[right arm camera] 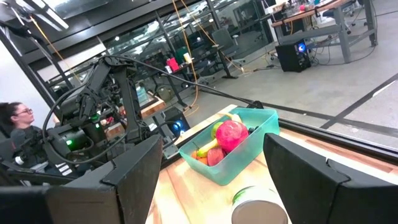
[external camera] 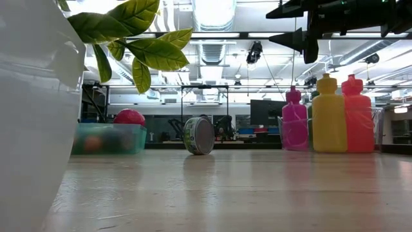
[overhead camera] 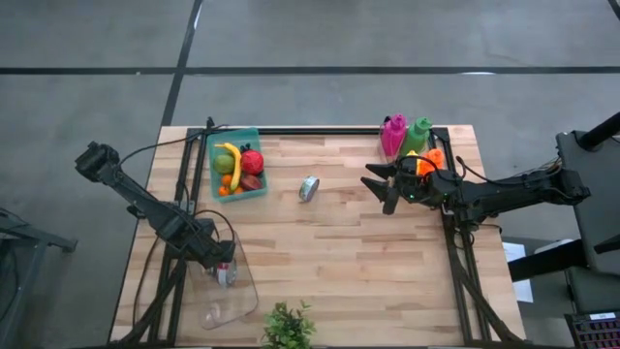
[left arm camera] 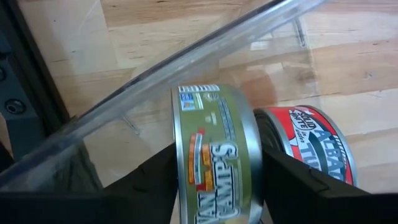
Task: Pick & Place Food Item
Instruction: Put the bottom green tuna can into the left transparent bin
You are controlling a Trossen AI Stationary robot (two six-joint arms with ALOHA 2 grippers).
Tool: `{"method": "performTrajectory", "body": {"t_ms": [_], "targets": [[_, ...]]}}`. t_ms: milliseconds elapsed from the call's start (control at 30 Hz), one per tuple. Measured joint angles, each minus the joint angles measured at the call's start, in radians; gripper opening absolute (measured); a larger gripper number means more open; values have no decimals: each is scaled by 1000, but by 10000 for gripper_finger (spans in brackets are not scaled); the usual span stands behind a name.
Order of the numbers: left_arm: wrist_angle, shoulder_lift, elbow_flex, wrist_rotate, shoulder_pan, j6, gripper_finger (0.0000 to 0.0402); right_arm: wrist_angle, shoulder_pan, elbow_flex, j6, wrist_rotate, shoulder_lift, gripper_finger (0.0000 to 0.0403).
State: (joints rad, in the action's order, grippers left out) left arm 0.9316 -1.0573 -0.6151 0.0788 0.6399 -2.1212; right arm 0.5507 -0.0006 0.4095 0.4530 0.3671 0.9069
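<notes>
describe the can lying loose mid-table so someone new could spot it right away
Start from the teal fruit bin at the far left of the wooden table. Just to its right, out in the open, a small can stands on its edge. Unlike the cans at the clear container, nothing holds it, and it sits well short of the coloured bottles.

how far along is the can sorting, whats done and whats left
Done: a red-labelled can already lies inside the clear container. In hand: the left tool grips a green-labelled can at that container, not yet released. Left: another can stands on edge mid-table; the right tool hovers open near it, empty.
</notes>
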Motion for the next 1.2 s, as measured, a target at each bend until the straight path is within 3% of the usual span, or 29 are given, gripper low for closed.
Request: {"method": "performTrajectory", "body": {"t_ms": [200, 833, 1200], "targets": [[-1, 0, 0, 0, 0, 0, 180, 0, 0, 0, 0, 0, 0, 276], [-20, 1, -2, 0, 0, 0, 178, 0, 0, 0, 0, 0, 0, 276], [17, 16, -103, -13, 0, 22, 178, 0, 0, 0, 0, 0, 0, 276]]}}
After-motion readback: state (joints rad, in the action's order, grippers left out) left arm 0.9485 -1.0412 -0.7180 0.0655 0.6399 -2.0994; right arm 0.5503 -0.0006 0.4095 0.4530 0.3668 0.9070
